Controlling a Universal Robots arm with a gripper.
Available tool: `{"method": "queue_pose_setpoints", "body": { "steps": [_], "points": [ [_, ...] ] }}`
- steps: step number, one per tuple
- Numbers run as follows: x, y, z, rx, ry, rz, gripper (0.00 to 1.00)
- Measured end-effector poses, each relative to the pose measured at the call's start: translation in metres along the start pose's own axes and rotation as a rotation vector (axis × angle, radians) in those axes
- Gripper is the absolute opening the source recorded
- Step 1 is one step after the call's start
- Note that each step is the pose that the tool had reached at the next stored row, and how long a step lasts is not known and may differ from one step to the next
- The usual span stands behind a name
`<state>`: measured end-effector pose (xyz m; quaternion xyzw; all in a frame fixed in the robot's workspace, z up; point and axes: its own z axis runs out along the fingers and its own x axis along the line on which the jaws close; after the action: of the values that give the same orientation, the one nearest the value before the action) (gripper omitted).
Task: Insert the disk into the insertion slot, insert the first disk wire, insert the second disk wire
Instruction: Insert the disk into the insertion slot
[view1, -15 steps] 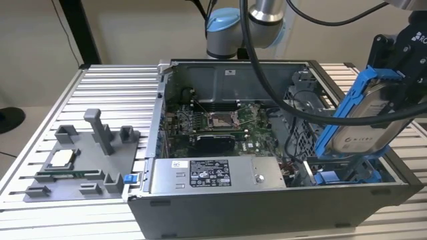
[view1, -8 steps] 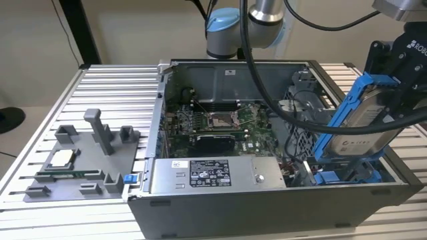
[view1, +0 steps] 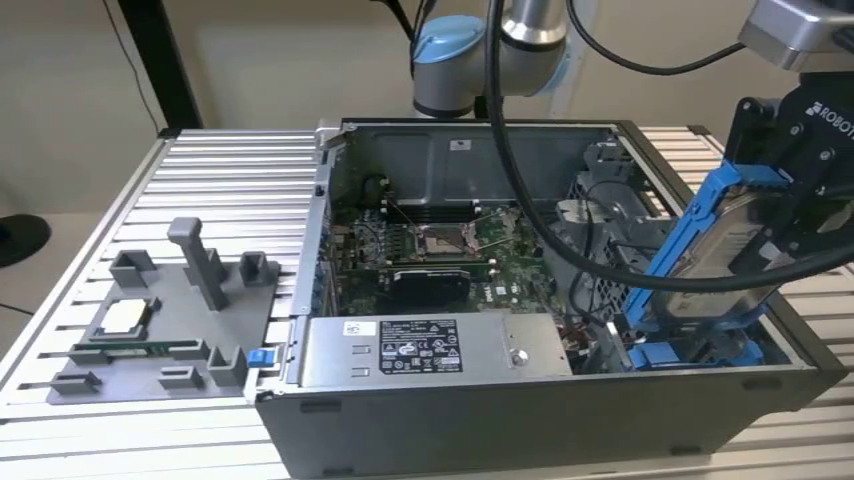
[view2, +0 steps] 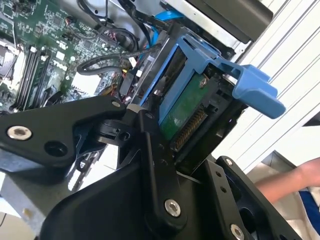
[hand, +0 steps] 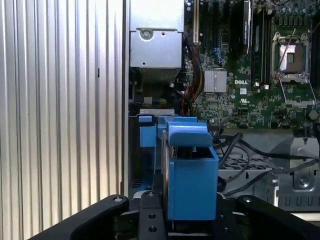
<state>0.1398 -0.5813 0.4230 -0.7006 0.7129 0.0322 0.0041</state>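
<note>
Black two-fingered gripper (view1: 785, 225) pinches the disk (view1: 727, 245), a flat silver hard drive clipped in a bright blue plastic frame, with its fingers pressed against the drive's two broad faces. It carries the disk on edge and tilted over the corner of the open grey metal computer case (view1: 534, 420) at the exterior view's right. The lower end of the disk hangs just above the blue plastic insertion slot (view1: 681, 352) inside the case, beside the grey labelled power-supply box (view1: 414, 350). Whether frame and slot touch, I cannot tell.

The step in hand looks like the first one, seating the disk. In the first wrist view the blue frame (hand: 192, 185) stands over the slot, not down in it.

In the second wrist view the drive's row of connector pins (view2: 189, 129) is bare. Loose black cables (hand: 250, 155) lie near the slot against the green motherboard (hand: 250, 95), so neither wire appears plugged in.

As I judge it, seating calls for squaring the tilted frame with the slot's rails.
</note>
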Motion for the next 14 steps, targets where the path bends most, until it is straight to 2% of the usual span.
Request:
{"method": "queue_pose_setpoints", "body": {
  "steps": [14],
  "points": [
    [0.0011,-0.0027,0.0225,0.0,-0.0018,0.0,0.0]
  ]
}}
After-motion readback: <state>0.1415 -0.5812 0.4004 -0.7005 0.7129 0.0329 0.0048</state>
